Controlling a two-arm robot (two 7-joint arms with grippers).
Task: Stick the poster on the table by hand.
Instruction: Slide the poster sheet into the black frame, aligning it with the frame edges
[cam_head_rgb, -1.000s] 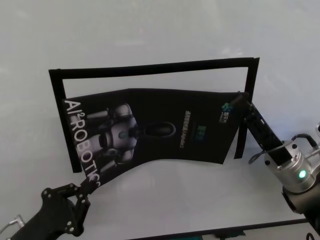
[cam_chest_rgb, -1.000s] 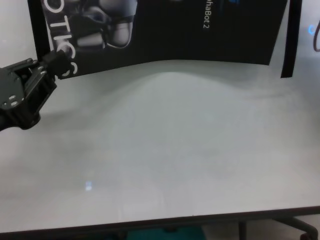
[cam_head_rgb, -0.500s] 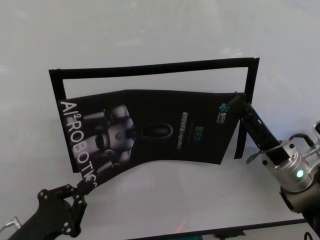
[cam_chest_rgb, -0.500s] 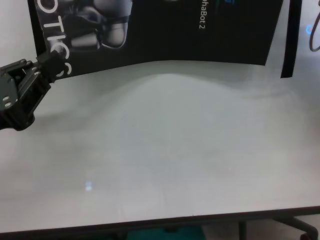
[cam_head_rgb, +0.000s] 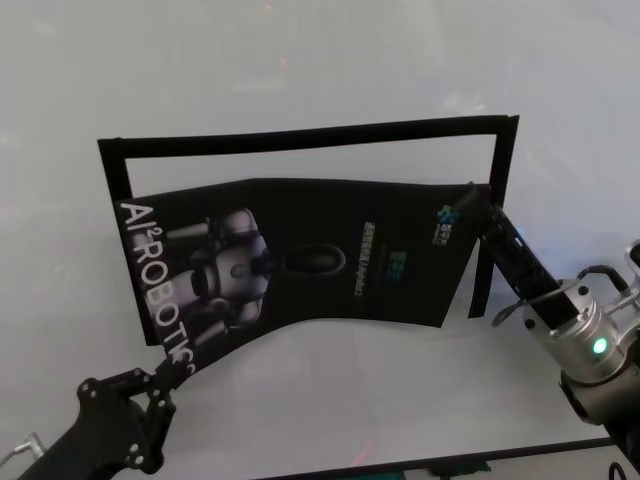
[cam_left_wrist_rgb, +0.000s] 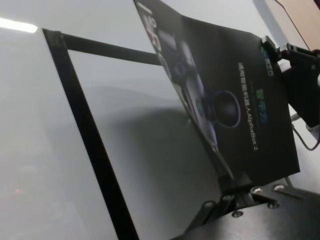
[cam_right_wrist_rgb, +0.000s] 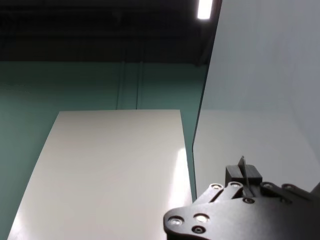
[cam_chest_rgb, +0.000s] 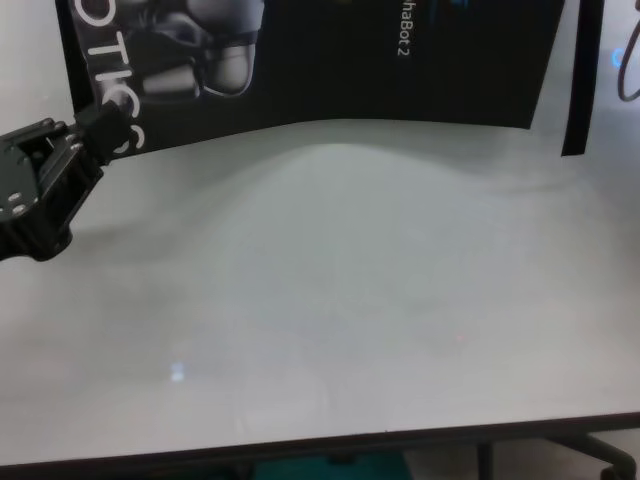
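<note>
Since a second ago the left gripper had stayed almost in place, the poster's near-left corner with it; right gripper barely shifted. Nearest, the left hand was clamped on the poster at its near-left corner, by the white lettering; chest view showed the same pinch. Sheet was held over the white table, bowed, near edge arched up, shadow under it. Long axis ran left-right across the table; lettering strip at the left end, robot picture next, small logos toward the right end. Right hand's fingers closed on the far-right corner of the poster. Behind and around the sheet, a black tape frame lay flat on the table: far strip plus left and right strips, poster inside it
</note>
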